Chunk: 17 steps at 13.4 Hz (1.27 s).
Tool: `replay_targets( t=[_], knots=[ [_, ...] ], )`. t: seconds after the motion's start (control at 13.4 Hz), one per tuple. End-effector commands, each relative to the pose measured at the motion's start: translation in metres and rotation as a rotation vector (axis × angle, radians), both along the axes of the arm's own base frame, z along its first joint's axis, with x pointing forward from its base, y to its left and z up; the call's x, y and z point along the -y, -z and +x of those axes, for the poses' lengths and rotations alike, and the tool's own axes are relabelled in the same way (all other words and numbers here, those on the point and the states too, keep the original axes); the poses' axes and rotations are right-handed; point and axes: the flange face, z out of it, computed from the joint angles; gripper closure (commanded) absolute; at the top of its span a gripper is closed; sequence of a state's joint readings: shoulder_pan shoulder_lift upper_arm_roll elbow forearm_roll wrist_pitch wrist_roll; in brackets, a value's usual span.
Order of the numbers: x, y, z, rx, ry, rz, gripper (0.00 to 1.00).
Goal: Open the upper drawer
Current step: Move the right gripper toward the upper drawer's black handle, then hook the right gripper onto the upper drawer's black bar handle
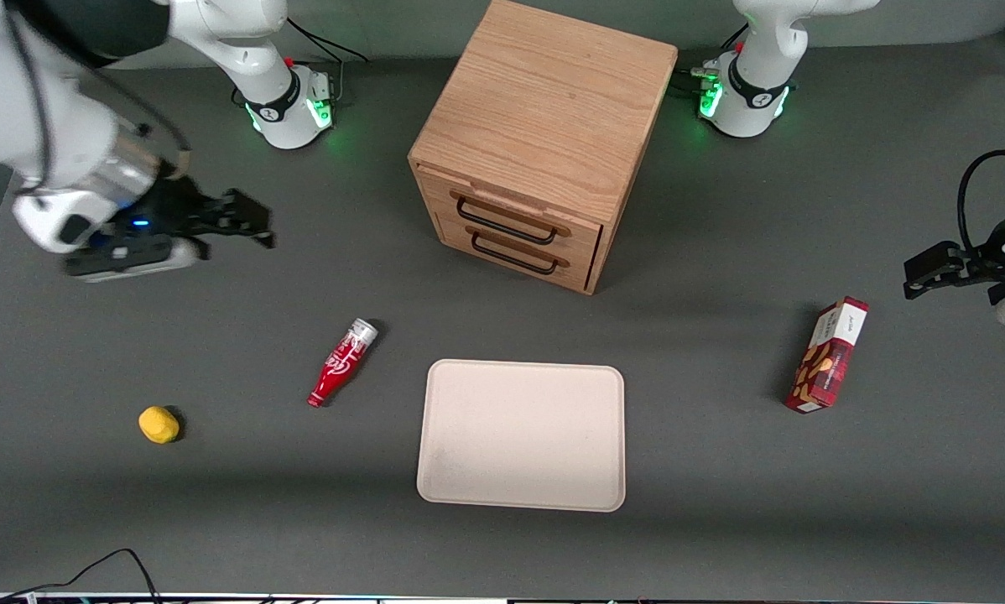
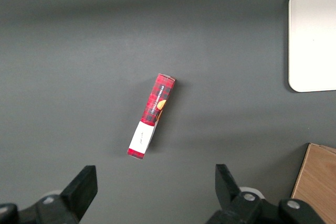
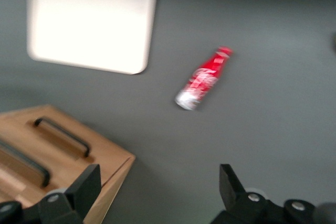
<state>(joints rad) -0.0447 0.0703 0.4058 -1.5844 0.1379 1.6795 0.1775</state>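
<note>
I'm seeing the gripper [image 1: 255,228] hanging above the desk [image 1: 721,503] toward the working arm's end, fingers spread wide with nothing between them, well apart from the cabinet [image 1: 544,126]. The cabinet is sitting near the middle of the desk's edge farthest from the front camera. Its 2 drawers are both looking shut; the upper drawer [image 1: 515,220] is lying directly above the bottom drawer [image 1: 519,253]. A red bottle [image 1: 341,362] is lying beside the tray [image 1: 522,434].
</note>
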Motion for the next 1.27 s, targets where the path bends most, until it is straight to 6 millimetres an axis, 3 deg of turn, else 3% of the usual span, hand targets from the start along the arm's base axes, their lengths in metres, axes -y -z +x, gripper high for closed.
replay_targets(
  t=[0.0,0.37,0.67,0.97,1.19],
  knots=[
    [-0.072,0.019,-0.008,0.018,-0.226,0.069,0.00],
    [-0.166,0.070,-0.024,0.049,-0.508,0.162,0.00],
    [-0.217,0.133,-0.031,0.063,-0.684,0.171,0.00],
    [-0.241,0.155,-0.041,0.090,-0.743,0.151,0.00],
    [-0.245,0.164,-0.047,0.087,-0.757,0.141,0.00]
  ],
)
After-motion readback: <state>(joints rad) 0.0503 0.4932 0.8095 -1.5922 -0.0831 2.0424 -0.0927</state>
